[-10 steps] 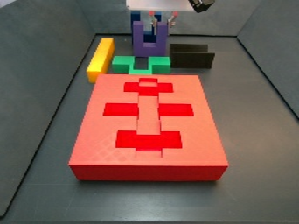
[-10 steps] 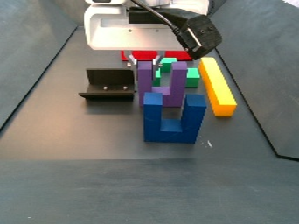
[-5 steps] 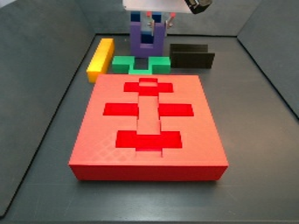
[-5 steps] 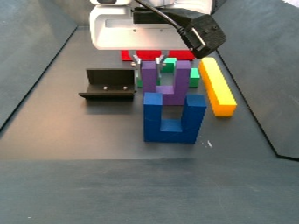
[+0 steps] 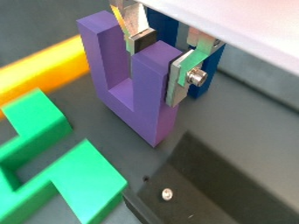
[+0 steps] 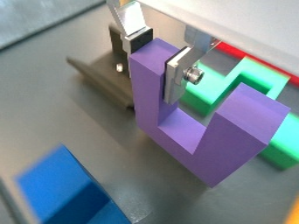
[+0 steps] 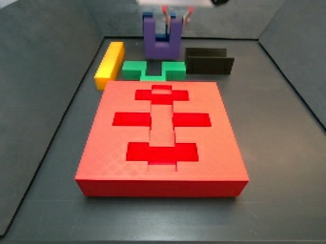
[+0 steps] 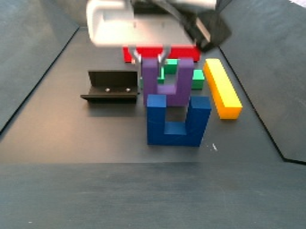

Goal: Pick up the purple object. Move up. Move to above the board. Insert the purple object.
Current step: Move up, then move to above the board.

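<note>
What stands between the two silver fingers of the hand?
One prong of the purple object. In both wrist views the hand has its fingers pressed on that prong's two faces; nothing else is between them.

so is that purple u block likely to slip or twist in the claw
Probably stiff: the purple object looks like solid plastic. The claw, beside the green block, clamps only one prong, so it might pivot. Its faces look smooth, so some slip is possible.
</note>
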